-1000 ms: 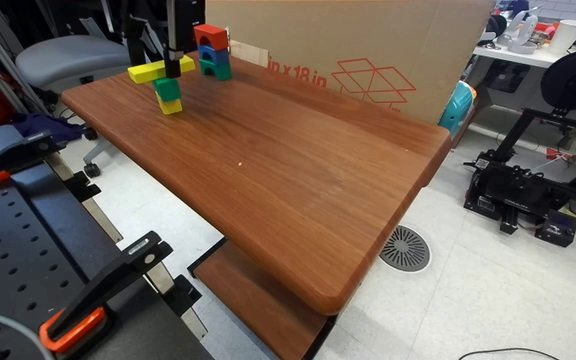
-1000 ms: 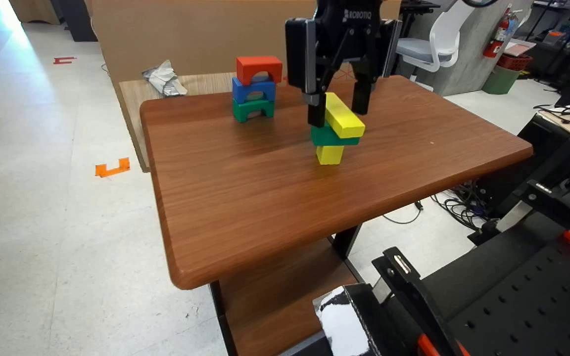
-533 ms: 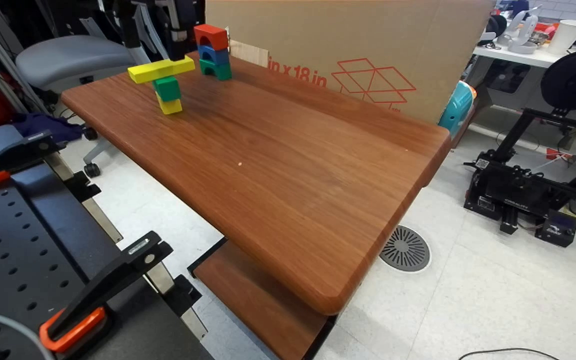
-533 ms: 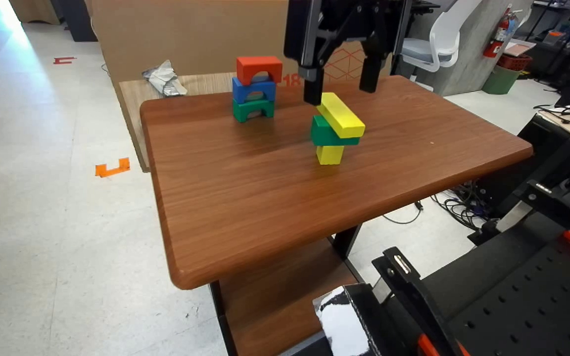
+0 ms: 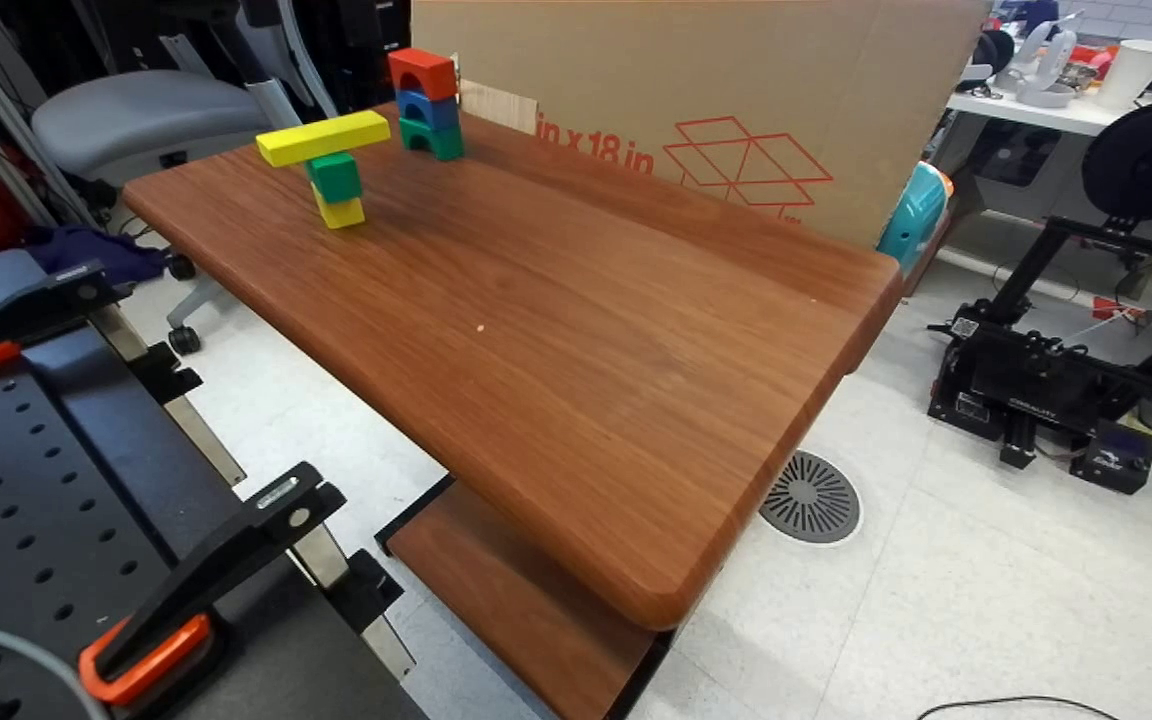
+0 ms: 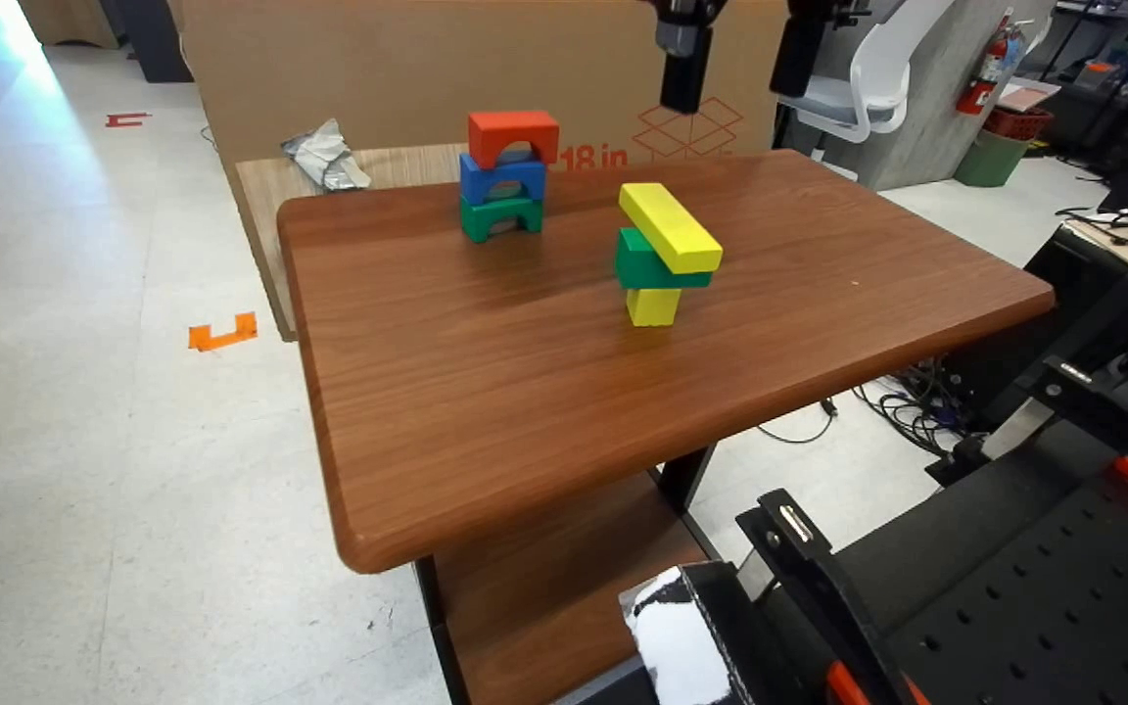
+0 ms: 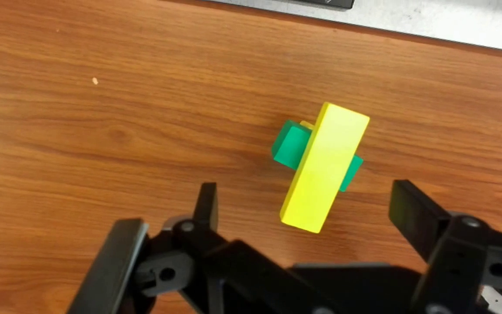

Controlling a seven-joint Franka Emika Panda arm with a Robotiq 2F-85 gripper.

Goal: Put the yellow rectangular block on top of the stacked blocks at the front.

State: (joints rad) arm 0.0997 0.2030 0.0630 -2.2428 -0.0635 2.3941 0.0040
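The long yellow rectangular block (image 6: 670, 228) lies flat and crosswise on a green block (image 6: 637, 257), which sits on a small yellow block (image 6: 653, 307) on the brown table. The same stack shows in an exterior view, with the long yellow block (image 5: 323, 138) on top of the green block (image 5: 334, 177) and the lower yellow block (image 5: 340, 212). In the wrist view the long yellow block (image 7: 327, 165) covers most of the green block (image 7: 292, 146). My gripper (image 6: 740, 69) is open and empty, above and apart from the stack. Its wide-spread fingers (image 7: 303, 192) show in the wrist view.
A stack of arch blocks, red (image 6: 513, 132), blue (image 6: 502, 178) and green (image 6: 502, 215), stands at the table's back edge. A large cardboard box (image 6: 378, 69) stands behind the table (image 6: 446, 323). A black perforated bench with clamps (image 5: 216, 580) is beside the table.
My open gripper has risen off the long yellow block, moving up and away from around it. The block stays where it was on the stack.
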